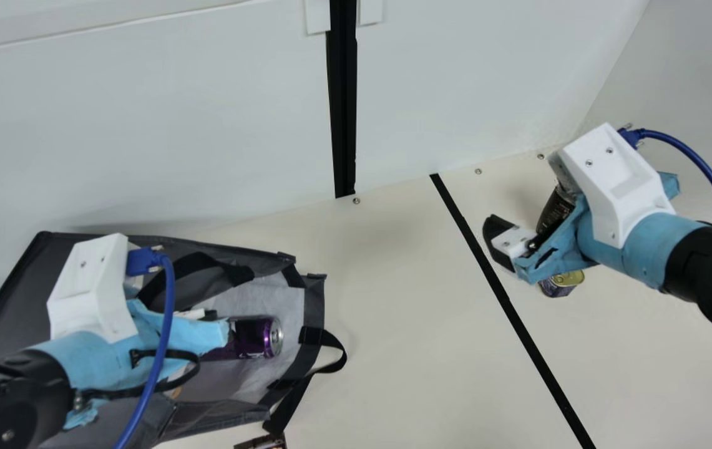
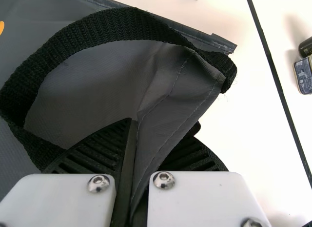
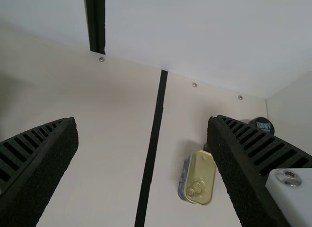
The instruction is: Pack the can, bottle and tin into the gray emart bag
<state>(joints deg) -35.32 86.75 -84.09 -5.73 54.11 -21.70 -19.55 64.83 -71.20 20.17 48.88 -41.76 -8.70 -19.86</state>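
At the main view's left lies the gray bag, its pale-lined mouth facing right. A purple can rests on its side within that mouth. My left gripper is over the bag; in the left wrist view the left gripper is shut on a fold of its gray fabric. My right gripper hovers at the right, partly covering the dark bottle and the tin. In the right wrist view, the right gripper stands wide open with nothing held; beyond one finger are the tin and bottle cap.
A black tape line crosses the cream table between bag and tin. The white wall rises behind, with a black upright strip. A black strap loop sticks out from the bag's mouth. A small dark object lies at the near edge.
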